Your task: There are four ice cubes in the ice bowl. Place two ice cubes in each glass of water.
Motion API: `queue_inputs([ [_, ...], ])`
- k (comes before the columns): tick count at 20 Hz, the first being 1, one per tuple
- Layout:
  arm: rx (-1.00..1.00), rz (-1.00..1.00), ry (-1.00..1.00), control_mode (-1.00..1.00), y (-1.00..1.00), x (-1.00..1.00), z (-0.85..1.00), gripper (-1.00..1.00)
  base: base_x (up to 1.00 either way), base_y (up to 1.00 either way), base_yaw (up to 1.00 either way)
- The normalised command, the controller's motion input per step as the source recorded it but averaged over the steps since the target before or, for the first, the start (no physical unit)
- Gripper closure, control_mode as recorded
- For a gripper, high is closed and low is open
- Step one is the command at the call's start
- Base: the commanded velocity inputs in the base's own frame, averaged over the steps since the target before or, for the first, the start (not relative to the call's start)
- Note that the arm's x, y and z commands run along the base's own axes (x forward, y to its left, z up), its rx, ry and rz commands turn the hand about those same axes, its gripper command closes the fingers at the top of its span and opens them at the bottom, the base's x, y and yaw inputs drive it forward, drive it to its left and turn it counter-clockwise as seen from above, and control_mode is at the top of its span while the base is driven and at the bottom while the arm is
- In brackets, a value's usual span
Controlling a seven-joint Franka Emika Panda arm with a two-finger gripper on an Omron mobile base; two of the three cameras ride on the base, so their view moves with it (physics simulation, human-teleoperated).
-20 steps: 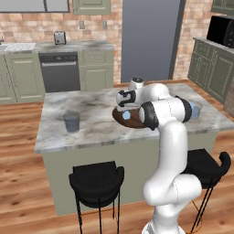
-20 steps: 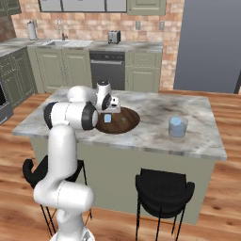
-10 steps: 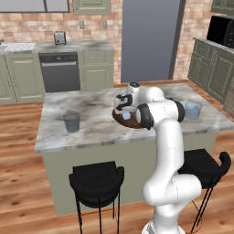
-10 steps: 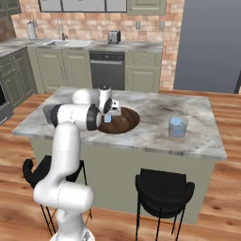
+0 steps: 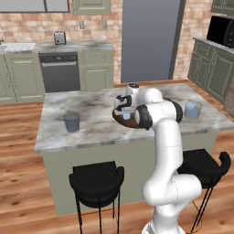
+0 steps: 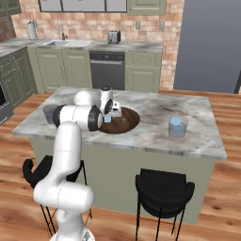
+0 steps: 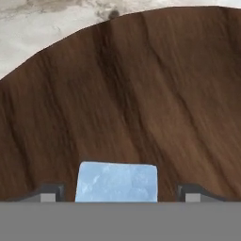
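The dark-brown ice bowl [image 5: 131, 122] [image 6: 123, 123] [image 7: 141, 94] sits in the middle of the marble island. My gripper [image 5: 124, 112] [image 6: 108, 117] [image 7: 117, 194] is down inside it, open. Its fingertips [image 7: 49, 193] stand either side of a pale blue ice cube [image 7: 116, 182] [image 5: 126, 116] [image 6: 108, 119], with a gap on each side. One glass of water [image 5: 71, 121] [image 6: 49, 112] stands toward one end of the island, partly behind my arm in the right base view. The other glass of water [image 5: 193, 110] [image 6: 178, 127] stands toward the opposite end.
Two black stools [image 5: 97, 180] [image 6: 164, 188] stand against the island's near side. Cabinets with a dishwasher [image 5: 60, 72] and a toaster [image 6: 113, 36] line the back wall. A grey fridge [image 5: 148, 41] stands behind the island.
My hand has come down from above the bowl until its fingers straddle an ice cube. The glasses and the bowl have not moved.
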Motion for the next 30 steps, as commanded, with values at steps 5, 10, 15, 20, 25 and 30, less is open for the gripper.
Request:
queue_inputs([
  [5, 0.00, 0.00, 0.00, -1.00, 0.00, -0.05, 0.00, 1.00, 0.00, 0.00, 0.00],
  [10, 0.00, 0.00, -0.04, -1.00, 0.00, -0.65, 0.05, 1.00, 0.00, 0.00, 0.00],
  [15, 0.07, -0.01, -0.01, -1.00, 0.00, -1.00, 0.41, 1.00, 0.00, 0.00, 0.00],
  [20, 0.05, 0.00, -0.12, -1.00, 0.00, -0.62, 0.96, 1.00, 0.00, 0.00, 0.00],
  [25, 0.02, 0.02, -0.26, -1.00, 0.52, -0.09, 0.94, 1.00, 0.00, 0.00, 0.00],
  [30, 0.01, 0.09, -0.34, -1.00, 1.00, 0.00, 0.29, 1.00, 0.00, 0.00, 0.00],
])
